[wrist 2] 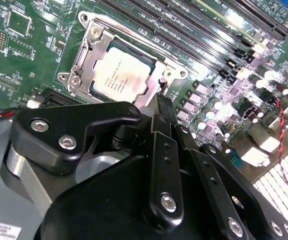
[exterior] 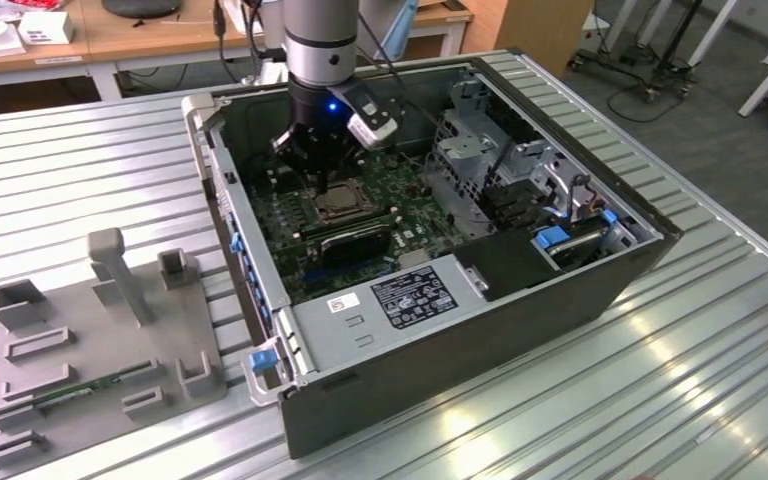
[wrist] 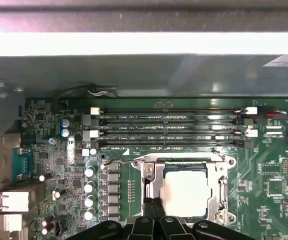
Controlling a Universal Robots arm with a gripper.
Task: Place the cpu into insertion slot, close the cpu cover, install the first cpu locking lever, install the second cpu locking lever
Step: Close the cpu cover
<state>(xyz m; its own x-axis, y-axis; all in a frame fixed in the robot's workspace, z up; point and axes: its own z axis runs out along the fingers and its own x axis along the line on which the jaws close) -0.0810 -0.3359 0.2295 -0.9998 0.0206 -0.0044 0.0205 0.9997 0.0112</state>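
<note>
Claw (wrist 2: 163,99) nearest the lens in both wrist views: its two black fingers (wrist 2: 161,145) are pressed together, with no gap and nothing seen between them. The tips sit at one edge of the socket (wrist: 181,167); whether they touch it cannot be told. Just beyond the tips lies the chip (wrist 2: 121,75), seated flat in the socket with its pale metal top facing up. The cover (wrist 2: 86,55) is down over it — the silvery frame lies level around the chip on all visible sides, with the chip showing through its window. A thin wire lever (wrist: 119,161) runs along the board from one corner of the socket; whether it is latched cannot be told. Past the socket, four long black memory slots (wrist: 168,127) lie parallel on the green motherboard (wrist: 263,170). In the exterior view the arm comes straight down into the open computer case (exterior: 491,330), the claw (exterior: 328,182) directly above the chip (exterior: 337,204). The case rests on a ribbed metal table (exterior: 91,180). A grey parts tray (exterior: 104,340) lies on the table beside the case, toward the exterior view's left — apart from it. Wooden desks (exterior: 157,35) stand behind.
</note>
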